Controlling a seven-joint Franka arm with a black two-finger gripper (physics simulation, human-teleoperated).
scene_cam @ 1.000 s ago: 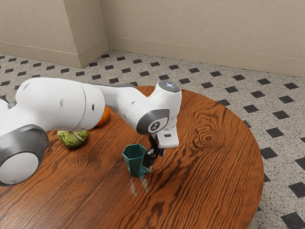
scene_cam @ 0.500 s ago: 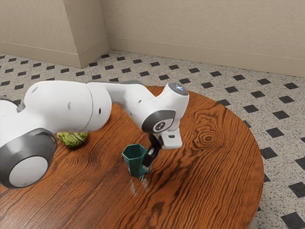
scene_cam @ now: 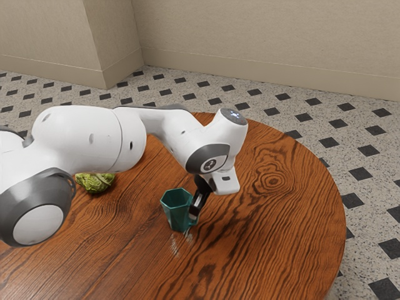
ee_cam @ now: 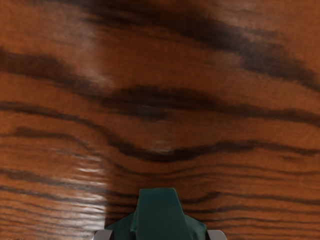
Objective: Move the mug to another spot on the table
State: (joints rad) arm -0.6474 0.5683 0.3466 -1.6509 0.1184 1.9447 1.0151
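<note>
A dark green mug (scene_cam: 175,209) stands upright near the middle of the round wooden table (scene_cam: 281,237). My black gripper (scene_cam: 194,213) comes down on the side of the mug facing the exterior view's right, still open around its handle there. In the wrist view the mug's green part (ee_cam: 158,214) sits right under my hand, with a grey fingertip (ee_cam: 102,234) on either side of it and wood grain beyond.
A green leafy vegetable (scene_cam: 95,181) lies on the table toward the exterior view's left, partly behind my arm. The table's curved edge (scene_cam: 340,212) runs along the exterior view's right, with tiled floor beyond.
My wrist and forearm have swung a little toward the exterior view's right, covering an orange thing behind the arm. The mug and gripper have barely shifted.
</note>
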